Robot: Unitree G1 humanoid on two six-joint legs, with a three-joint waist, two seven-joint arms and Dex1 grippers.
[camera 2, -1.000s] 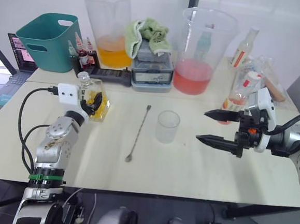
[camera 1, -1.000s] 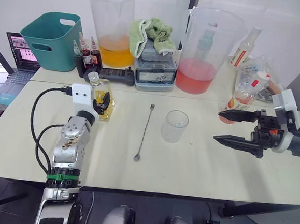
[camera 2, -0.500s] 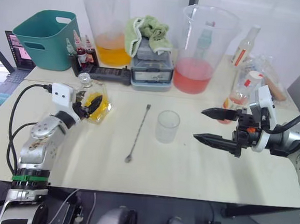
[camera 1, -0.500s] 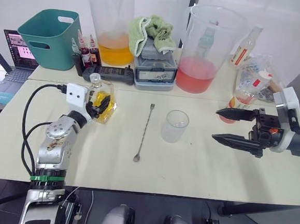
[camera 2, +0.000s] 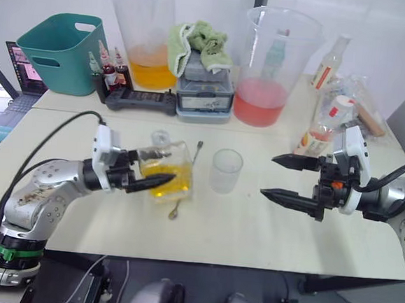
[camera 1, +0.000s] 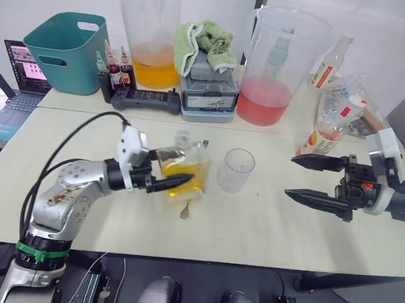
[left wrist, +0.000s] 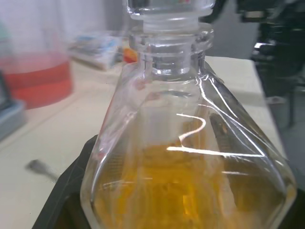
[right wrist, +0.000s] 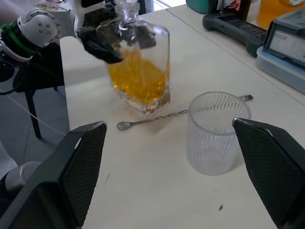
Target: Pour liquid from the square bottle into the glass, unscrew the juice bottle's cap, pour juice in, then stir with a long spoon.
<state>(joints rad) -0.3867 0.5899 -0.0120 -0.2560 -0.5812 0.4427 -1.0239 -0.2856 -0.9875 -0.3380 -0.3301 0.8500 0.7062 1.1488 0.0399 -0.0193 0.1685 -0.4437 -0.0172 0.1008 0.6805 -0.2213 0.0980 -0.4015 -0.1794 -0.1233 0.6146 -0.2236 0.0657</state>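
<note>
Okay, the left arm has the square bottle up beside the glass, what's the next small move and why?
Probably carry the square bottle a little further toward the glass and set it down upright on the table in front of the glass, then let go. The left gripper grips the bottle, which hangs beside the glass, over the long spoon, and the glass looks empty. The stopper appears to be on, so that must come off before pouring.

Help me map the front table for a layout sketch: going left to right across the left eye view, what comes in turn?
Left gripper → square bottle held in it → glass → right gripper.
</note>
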